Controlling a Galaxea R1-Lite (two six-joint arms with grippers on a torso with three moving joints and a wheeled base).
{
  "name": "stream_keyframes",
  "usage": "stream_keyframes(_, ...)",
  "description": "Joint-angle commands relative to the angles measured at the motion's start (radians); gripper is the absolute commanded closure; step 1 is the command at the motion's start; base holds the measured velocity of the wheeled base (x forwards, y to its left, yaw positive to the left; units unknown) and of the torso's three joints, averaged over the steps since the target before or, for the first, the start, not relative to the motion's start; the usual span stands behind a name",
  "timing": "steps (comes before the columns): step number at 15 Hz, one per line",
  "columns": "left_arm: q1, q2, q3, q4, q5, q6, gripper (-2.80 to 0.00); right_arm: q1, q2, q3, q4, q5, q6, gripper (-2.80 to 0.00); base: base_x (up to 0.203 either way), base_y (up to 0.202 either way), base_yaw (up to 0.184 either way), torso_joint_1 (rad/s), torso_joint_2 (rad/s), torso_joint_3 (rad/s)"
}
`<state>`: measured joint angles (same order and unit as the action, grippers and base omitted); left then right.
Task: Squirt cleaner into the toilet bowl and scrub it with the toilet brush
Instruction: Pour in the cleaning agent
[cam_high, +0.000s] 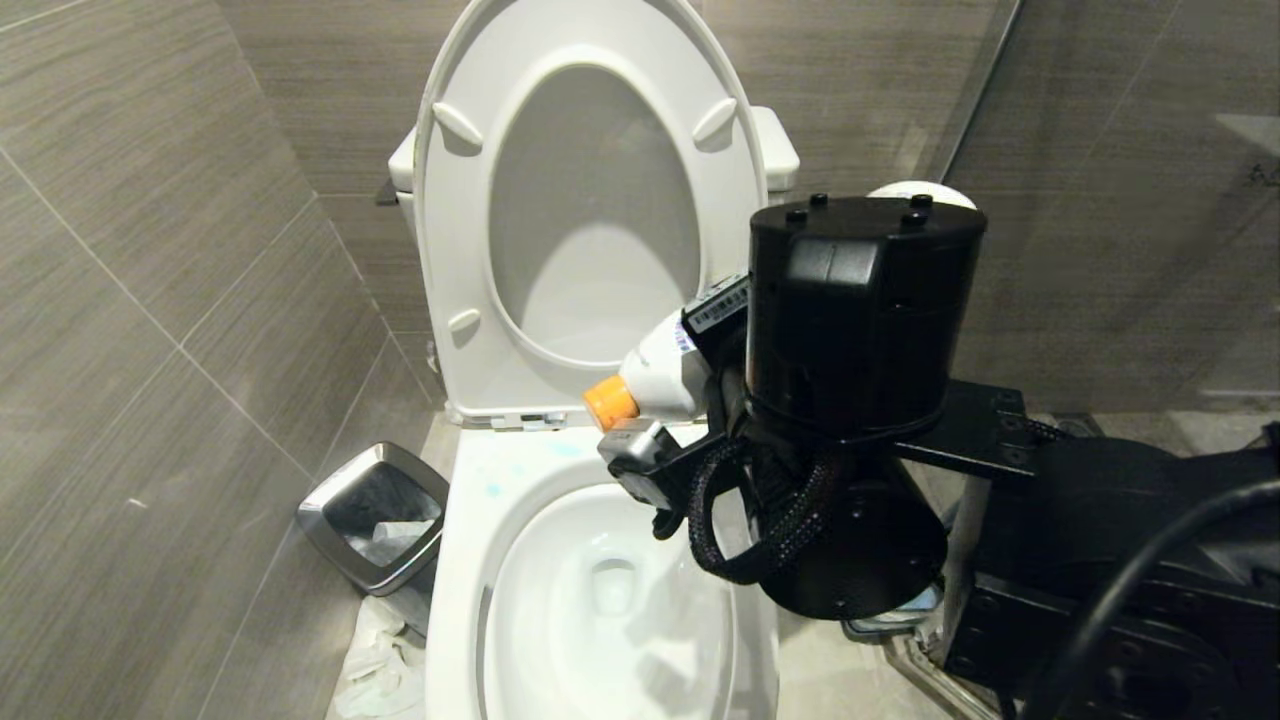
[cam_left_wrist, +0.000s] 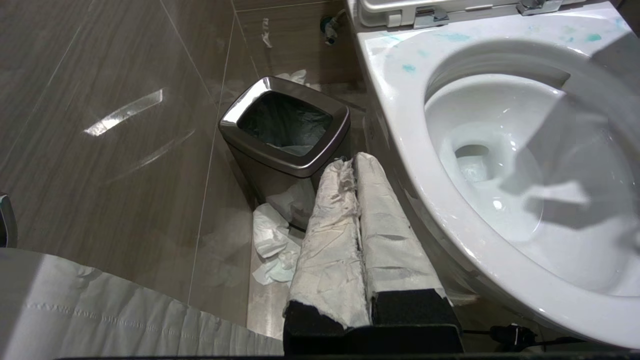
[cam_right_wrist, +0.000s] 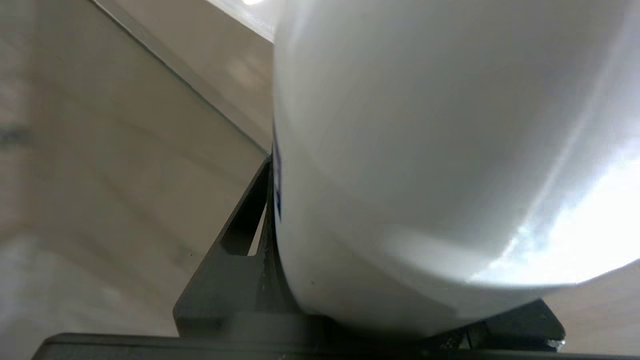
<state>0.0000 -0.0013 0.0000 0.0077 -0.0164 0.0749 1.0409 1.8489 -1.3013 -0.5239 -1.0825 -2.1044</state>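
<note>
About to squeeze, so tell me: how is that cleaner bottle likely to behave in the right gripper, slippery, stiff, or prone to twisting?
The cleaner looks like smooth glossy plastic, so it is probably somewhat slippery. The right gripper holds its rounded body tilted, orange cap down over the toilet bowl, so it may rotate between the fingers. It seems large and may be fairly heavy.

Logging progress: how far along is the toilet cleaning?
Done: seat and lid are up, and blue-green spots already mark the bowl rim. In hand: the right gripper holds the cleaner tipped, orange cap toward the bowl. Left: scrubbing; no brush is in view. The left gripper sits shut beside the bowl.
</note>
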Motion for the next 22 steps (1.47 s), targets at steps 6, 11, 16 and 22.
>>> stream_keyframes(6, 0.0, 0.001, 0.002, 0.0, 0.0, 0.0, 0.0, 0.064, 0.047, 0.011, -0.312, -0.062, -0.433, 0.0, 0.0, 0.0, 0.0, 0.0, 0.0, 0.0)
stream_keyframes(11, 0.0, 0.001, 0.0, 0.0, 0.0, 0.0, 0.0, 0.106, 0.065, 0.026, -0.36, -0.108, -0.539, 0.0, 0.0, 0.0, 0.0, 0.0, 0.0, 0.0)
stream_keyframes(16, 0.0, 0.001, 0.002, 0.0, 0.0, 0.0, 0.0, 0.111, 0.074, 0.025, -0.425, -0.169, -0.653, 0.0, 0.0, 0.0, 0.0, 0.0, 0.0, 0.0)
stream_keyframes(22, 0.0, 0.001, 0.002, 0.0, 0.0, 0.0, 0.0, 0.111, 0.123, 0.033, -0.714, -0.179, -0.656, 0.0, 0.0, 0.0, 0.0, 0.0, 0.0, 0.0)
